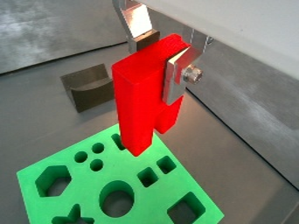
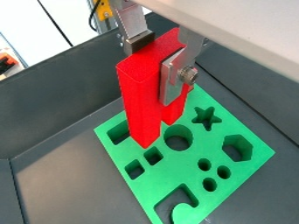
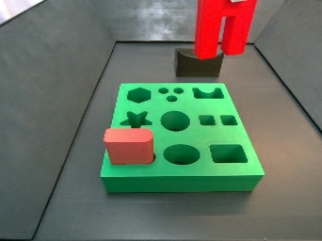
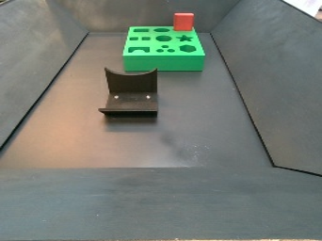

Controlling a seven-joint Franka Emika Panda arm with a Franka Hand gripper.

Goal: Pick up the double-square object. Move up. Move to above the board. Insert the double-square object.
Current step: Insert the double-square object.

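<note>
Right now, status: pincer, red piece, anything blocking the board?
Pincer shut on the double-square object, held upright in the air. Over the board, not inserted. Salmon block sits on a board corner; fixture stands apart.

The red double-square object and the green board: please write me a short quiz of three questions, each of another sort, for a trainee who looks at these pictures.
1. True or false: the gripper holds the double-square object above the board, not yet inserted.
2. Multiple choice: what stands on the board in a side view?
A. a salmon-pink block
B. a blue ball
C. a yellow ring
3. Fill the gap: the dark fixture stands on the ____, apart from the board.

Key
1. True: both wrist views show its lower end clear of the holes.
2. A, at a corner of the board.
3. Floor.
</note>
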